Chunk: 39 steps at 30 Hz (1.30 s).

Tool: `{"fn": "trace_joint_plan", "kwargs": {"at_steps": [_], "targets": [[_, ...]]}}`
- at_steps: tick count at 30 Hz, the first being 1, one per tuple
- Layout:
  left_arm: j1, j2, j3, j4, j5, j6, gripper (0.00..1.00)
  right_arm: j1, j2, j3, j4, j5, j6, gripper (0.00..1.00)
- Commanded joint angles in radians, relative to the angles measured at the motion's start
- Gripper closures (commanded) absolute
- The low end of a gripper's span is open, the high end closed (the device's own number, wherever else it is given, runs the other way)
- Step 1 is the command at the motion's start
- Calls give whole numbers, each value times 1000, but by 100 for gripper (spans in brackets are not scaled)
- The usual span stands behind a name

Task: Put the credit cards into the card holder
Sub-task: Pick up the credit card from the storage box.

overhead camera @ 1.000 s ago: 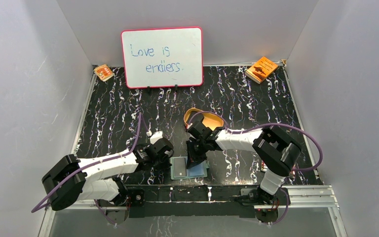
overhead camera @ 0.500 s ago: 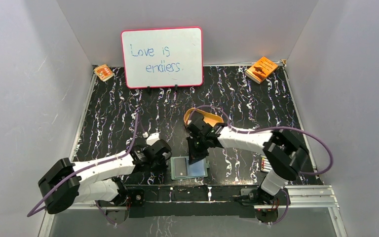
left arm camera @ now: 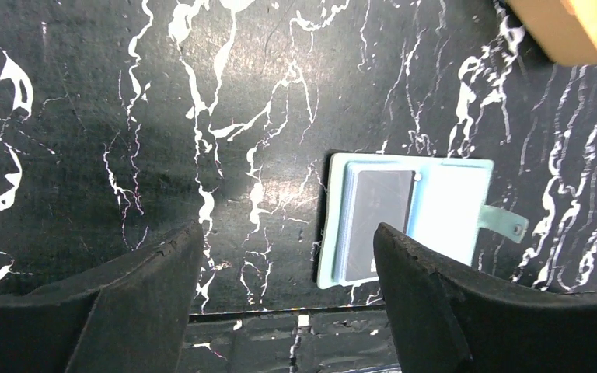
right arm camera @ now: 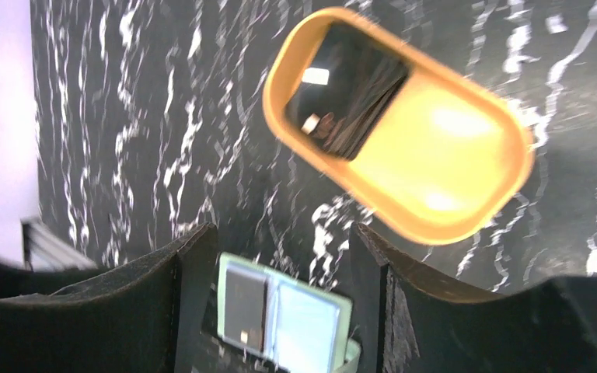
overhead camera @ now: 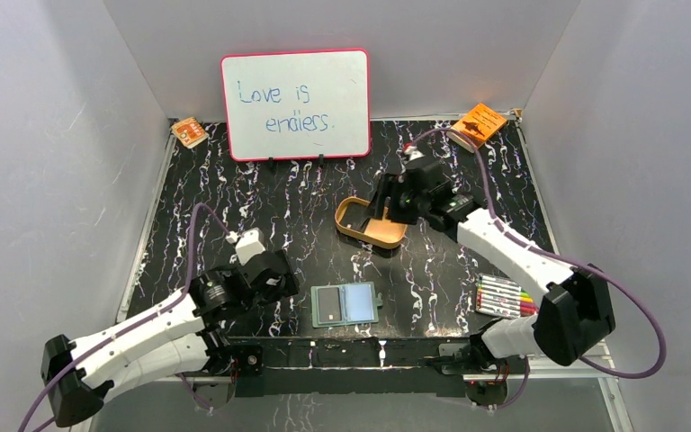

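1. Left gripper (left arm camera: 286,241): jaws wide, empty, above the table (left arm camera: 124,116), just left of the holder (left arm camera: 451,206).
2. Right gripper (right arm camera: 280,233): jaws wide, empty, raised near the tray (right arm camera: 466,210).
3. Holder lies open near the table's front edge, with one card (left arm camera: 377,203) in its left half.
4. Second card (right arm camera: 347,92) lies in the tray's left end.

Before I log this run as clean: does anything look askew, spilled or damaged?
Nothing stands out. The card holder lies open and flat at the near edge, one dark card in its left half; another dark card lies in the tan tray. No spill or damage shows.
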Motion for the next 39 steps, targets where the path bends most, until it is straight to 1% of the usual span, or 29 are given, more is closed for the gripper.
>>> {"fn": "trace_joint_plan", "kwargs": {"at_steps": [1,3,5,10,16,23,31,39], "targets": [[0,-87,9,-64,-81,-36,22,-136,45,-82,249,-133,103,29],[1,-111,0,-68,-74,-52,22,-143,97,-73,282,-133,126,28],[0,-120,-7,-74,-65,-68,21,-144,154,-50,279,-118,145,27],[0,-118,-19,-90,-55,-95,22,-144,250,-40,341,-131,185,28],[0,-113,-27,-81,-66,-91,22,-139,363,10,318,-117,222,29],[0,-81,-4,-86,-86,-62,22,-130,444,67,294,-109,236,37],[0,-95,-28,-85,-77,-74,22,-118,513,127,243,-107,232,39],[0,-126,-40,-100,-78,-89,22,-114,533,145,209,-99,230,40]]}}
